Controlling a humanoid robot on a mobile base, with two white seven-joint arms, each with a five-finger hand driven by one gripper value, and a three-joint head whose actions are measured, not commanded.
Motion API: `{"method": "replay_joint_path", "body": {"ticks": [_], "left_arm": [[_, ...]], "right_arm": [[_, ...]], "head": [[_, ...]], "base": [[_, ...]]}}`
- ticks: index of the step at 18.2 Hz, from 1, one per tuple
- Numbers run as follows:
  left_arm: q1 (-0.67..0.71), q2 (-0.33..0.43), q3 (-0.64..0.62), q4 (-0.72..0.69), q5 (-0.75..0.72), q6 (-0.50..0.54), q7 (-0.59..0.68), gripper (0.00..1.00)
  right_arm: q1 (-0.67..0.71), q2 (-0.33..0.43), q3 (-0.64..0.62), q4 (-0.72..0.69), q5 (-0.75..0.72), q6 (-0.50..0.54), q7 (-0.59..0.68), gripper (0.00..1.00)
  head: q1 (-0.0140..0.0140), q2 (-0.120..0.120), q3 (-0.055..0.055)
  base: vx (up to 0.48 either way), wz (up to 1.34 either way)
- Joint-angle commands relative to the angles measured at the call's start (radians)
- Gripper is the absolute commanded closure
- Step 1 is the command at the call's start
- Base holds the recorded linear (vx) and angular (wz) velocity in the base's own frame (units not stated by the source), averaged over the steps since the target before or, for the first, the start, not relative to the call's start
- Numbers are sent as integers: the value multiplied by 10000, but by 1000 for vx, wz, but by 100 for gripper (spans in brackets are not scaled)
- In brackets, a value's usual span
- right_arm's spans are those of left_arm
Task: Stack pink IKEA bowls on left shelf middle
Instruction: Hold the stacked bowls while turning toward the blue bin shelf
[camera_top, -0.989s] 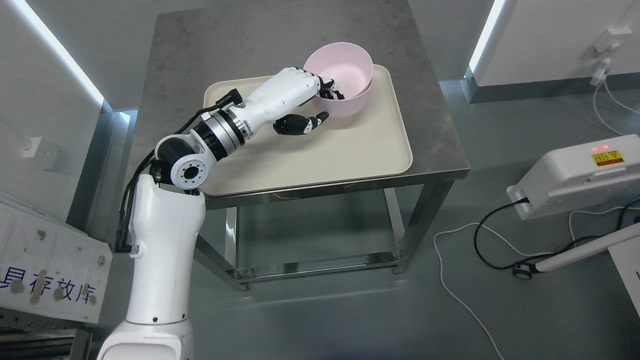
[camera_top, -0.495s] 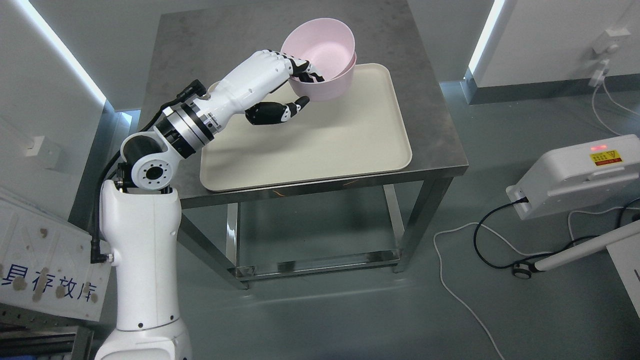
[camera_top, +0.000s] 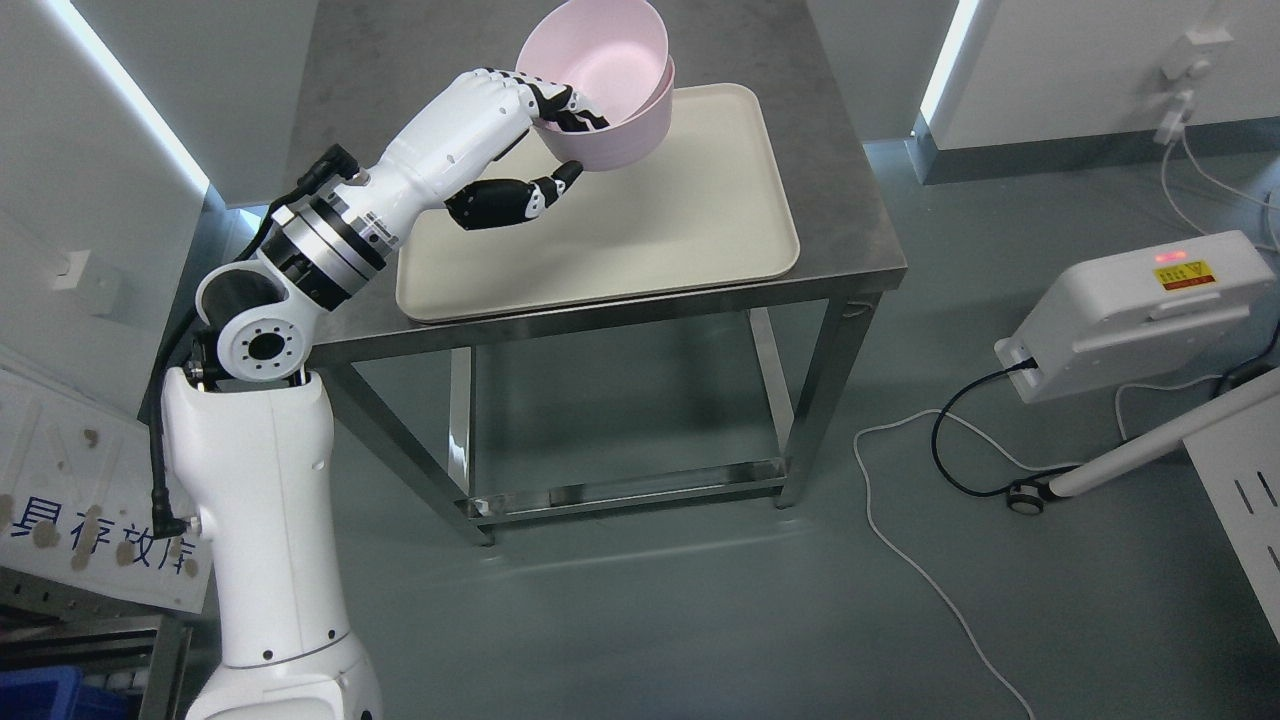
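- The left hand (camera_top: 520, 130) reaches up from the lower left, its white arm (camera_top: 260, 500) bent at the elbow and stretched over the near left corner of the steel table (camera_top: 850, 215)
- Its dark fingers (camera_top: 570, 105) are hooked over the near rim of the pink bowls (camera_top: 610, 75) and curl down into the inside, while the thumb (camera_top: 545, 190) presses from below against the outer wall, so the hand is clamped on the rim
- The pink bowls look like two nested one inside the other, since a second rim line shows along the right side; they are tilted, mouth turned up and a little toward me
- They hang clear of the cream tray (camera_top: 680, 230), above the middle of its far edge, with nothing under them but the hand
- The cream tray lies flat on the table top and covers most of the near half of it
- Down on the grey floor to the right sits a white box (camera_top: 1130, 315) with a yellow warning label and a small red light, a black cable (camera_top: 960, 440) running from it
- At the lower left edge stands a white board (camera_top: 90, 520) with blue characters on it
- The right arm does not show anywhere
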Motion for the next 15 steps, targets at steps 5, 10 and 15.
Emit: {"method": "replay_joint_path", "body": {"ticks": [5,10,15], "left_arm": [[37,-26,519,-289,22,-19,24,88],[68,-225,473,-243,22,27,9,88],[130,-225,503,-243,327,-3,-7,88]], "right_arm": [[-1,-175,0,0,0,6,-1,0],[-1,-175,0,0,0,6,-1,0],[-1,-175,0,0,0,6,-1,0]], "head": [[0,0,0],[0,0,0],[0,0,0]], "base": [[-143,-204],[-216,3],[-225,273]]}}
